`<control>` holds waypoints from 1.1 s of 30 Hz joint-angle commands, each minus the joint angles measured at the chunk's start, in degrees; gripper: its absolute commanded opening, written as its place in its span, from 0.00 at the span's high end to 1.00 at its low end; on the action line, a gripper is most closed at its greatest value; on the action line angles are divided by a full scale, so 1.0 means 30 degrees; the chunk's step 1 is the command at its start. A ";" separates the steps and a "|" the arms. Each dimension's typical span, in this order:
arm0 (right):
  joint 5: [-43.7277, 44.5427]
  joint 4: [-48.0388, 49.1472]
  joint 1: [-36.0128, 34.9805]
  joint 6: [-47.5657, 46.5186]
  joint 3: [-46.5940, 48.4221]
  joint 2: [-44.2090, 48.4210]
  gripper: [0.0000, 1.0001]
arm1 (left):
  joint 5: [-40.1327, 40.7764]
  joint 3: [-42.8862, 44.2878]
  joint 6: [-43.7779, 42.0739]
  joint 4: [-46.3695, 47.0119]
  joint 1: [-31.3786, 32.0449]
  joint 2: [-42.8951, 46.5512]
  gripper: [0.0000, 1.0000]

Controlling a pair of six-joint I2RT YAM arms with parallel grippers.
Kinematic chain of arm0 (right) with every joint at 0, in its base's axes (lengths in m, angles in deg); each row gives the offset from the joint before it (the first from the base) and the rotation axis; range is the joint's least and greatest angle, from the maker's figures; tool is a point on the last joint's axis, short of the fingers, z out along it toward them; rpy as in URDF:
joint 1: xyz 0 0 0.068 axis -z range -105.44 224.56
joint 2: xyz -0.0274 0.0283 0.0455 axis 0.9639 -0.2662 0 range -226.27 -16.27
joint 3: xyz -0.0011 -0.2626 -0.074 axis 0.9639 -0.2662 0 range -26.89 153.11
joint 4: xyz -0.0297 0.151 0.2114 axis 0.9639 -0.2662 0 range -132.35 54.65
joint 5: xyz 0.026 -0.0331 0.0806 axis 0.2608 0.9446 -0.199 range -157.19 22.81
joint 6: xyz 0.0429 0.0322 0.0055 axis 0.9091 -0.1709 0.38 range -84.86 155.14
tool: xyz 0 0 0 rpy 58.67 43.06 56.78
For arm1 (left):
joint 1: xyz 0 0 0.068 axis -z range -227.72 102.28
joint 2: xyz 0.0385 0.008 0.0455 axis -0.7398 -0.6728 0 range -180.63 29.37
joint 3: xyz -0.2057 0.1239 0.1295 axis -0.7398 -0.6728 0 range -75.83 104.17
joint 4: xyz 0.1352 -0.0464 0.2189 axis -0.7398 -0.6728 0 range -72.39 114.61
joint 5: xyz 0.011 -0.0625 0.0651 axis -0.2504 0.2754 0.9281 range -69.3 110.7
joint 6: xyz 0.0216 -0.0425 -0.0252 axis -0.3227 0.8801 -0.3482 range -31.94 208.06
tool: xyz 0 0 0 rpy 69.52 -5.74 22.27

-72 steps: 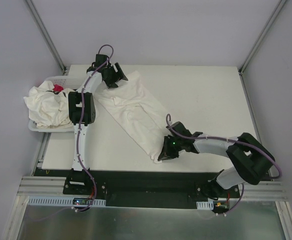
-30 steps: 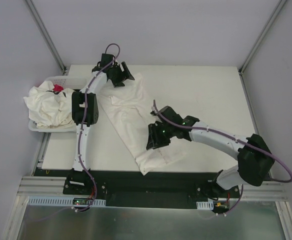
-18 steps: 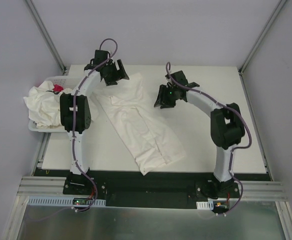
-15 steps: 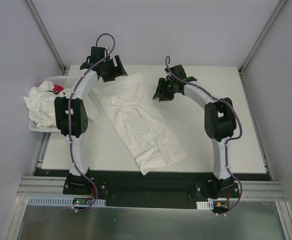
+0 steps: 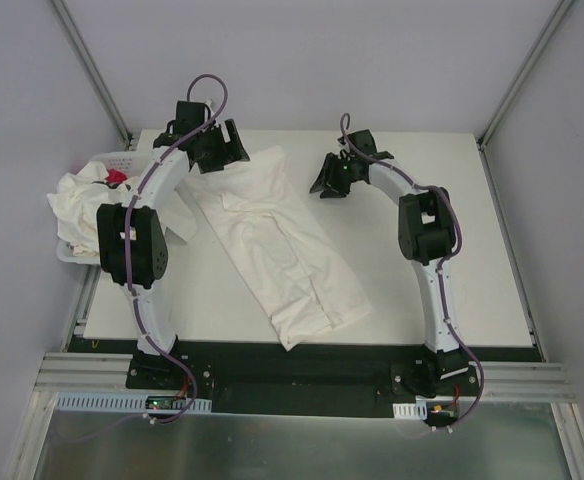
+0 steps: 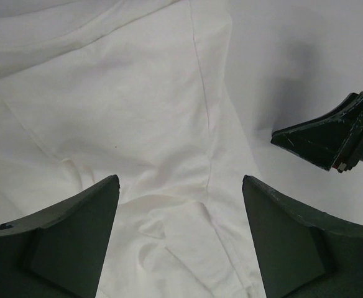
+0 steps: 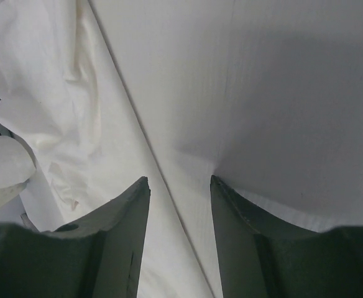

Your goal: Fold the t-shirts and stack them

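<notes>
- The shirt (image 5: 282, 250) lies spread on the table (image 5: 422, 260). It runs slantwise from the upper left-centre of the top view down to the lower centre, shoulder end uppermost.
- A heap (image 5: 92, 215) of further shirts spills over the basket (image 5: 122, 160) at the left edge.
- The left gripper (image 5: 220, 150) hangs over the shirt's upper end. Its jaws are spread wide with nothing between them. Its wrist view looks down on a sleeve seam (image 6: 203, 124) and the collar band (image 6: 76, 43).
- The right gripper (image 5: 329, 182) is just right of the shirt's upper right edge, over bare table. Its jaws stand partly apart and empty. In its wrist view the shirt's edge runs along the left of the gap.
- Handling, as a judgement: the cloth looks thin, soft and light, with no stiffness. It should sag and bunch from a single hold, and drag on the table if pulled low.
- Best hold: two points at once, on the shoulder corners or along the sleeve seams. The doubled cloth there gives the fingers more to bite.
- The fingers probably need to press right down to the table to catch both layers. Catching only the top layer would pull the shirt open rather than fold it.
- The soft wrinkles near the seam suggest the cloth shifts easily, so a slow, level carry looks safest.
</notes>
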 commanded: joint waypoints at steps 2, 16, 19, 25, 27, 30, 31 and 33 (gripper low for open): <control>-0.1370 0.1625 -0.0072 0.1500 0.0574 -0.0549 0.54 | -0.0223 -0.0450 -0.0204 0.0112 -0.0063 0.1753 0.21; -0.2602 0.4409 -0.1244 0.3377 -0.0978 -0.0961 0.54 | -0.0135 -0.1446 -0.0234 0.0082 -0.0063 0.2984 0.21; -0.2660 0.4907 -0.1654 0.3582 -0.1418 -0.1049 0.54 | -0.0193 -0.1505 -0.0233 0.0111 -0.0063 0.3131 0.21; -0.3129 0.5961 -0.1978 0.4577 -0.1536 -0.1576 0.55 | -0.0398 -0.1593 -0.0205 0.0111 -0.0063 0.3102 0.21; -0.3217 0.6255 -0.2006 0.4840 -0.1507 -0.1577 0.60 | -0.0574 -0.1593 -0.0204 0.0082 -0.0063 0.3073 0.21; -0.3392 0.6518 -0.1890 0.5017 -0.1564 -0.1402 0.80 | -0.0517 -0.1709 -0.0204 0.0082 -0.0063 0.3218 0.21; -0.3422 0.6838 -0.1831 0.5221 -0.1652 -0.1314 0.86 | -0.0487 -0.1739 -0.0204 0.0082 -0.0063 0.3248 0.21; -0.3480 0.7191 -0.1627 0.5514 -0.1828 -0.1109 0.99 | -0.0399 -0.1797 -0.0233 0.0111 -0.0063 0.3423 0.21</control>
